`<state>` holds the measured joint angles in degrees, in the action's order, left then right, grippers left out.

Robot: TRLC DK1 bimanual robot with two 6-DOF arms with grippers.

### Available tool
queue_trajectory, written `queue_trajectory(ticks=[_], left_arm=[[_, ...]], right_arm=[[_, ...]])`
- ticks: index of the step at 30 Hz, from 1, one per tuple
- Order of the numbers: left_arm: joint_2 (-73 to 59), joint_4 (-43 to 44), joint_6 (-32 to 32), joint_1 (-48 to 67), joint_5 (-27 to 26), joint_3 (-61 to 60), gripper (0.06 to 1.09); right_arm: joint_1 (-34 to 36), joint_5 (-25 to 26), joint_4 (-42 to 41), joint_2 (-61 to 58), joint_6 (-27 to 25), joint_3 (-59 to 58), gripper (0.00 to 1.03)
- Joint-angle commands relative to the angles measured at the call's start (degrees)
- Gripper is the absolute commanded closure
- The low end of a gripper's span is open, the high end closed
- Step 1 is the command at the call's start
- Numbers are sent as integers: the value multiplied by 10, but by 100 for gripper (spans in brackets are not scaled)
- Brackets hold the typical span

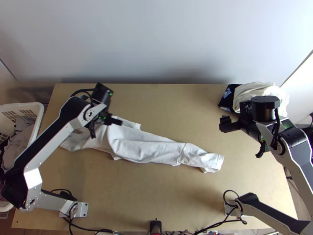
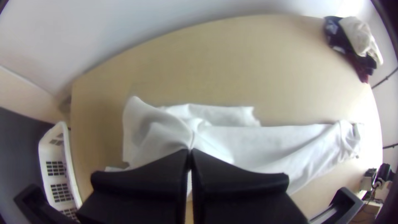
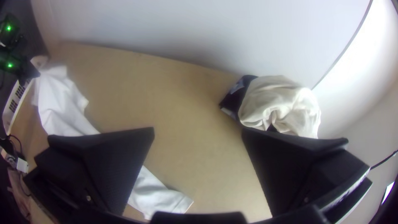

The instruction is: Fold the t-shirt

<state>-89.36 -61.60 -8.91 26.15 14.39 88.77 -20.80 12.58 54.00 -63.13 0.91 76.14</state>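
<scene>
L hand [image 1: 105, 124] clamped w/ a pinch of white t-shirt [image 1: 144, 150], which lies bunched lengthwise across L & mid counter [image 1: 156, 196]. R hand [image 1: 244, 138]: fingers wide apart, nothing btwn, nr beige cloth [image 1: 250, 91].

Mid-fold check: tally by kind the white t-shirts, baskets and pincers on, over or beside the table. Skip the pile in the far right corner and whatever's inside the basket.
White t-shirt: 1
Plastic laundry basket: 1
Pincers, left pincer and right pincer: 2
Total: 4
</scene>
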Motion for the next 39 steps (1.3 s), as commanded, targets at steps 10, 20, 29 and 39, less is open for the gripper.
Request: queue_trajectory(ticks=[10, 20, 29, 39], left_arm=[[-71, 32, 69, 264, 5, 255, 105], [-172, 58, 102, 375, 13, 387, 105], [-231, 41, 120, 412, 14, 368, 105], [-193, -77, 148, 439, -30, 224, 101]], right_arm=[[8, 1, 0, -1, -2, 16, 4], [51, 1, 2, 7, -2, 13, 4], [67, 1, 12, 22, -2, -6, 4], [65, 0, 10, 25, 1, -21, 4]])
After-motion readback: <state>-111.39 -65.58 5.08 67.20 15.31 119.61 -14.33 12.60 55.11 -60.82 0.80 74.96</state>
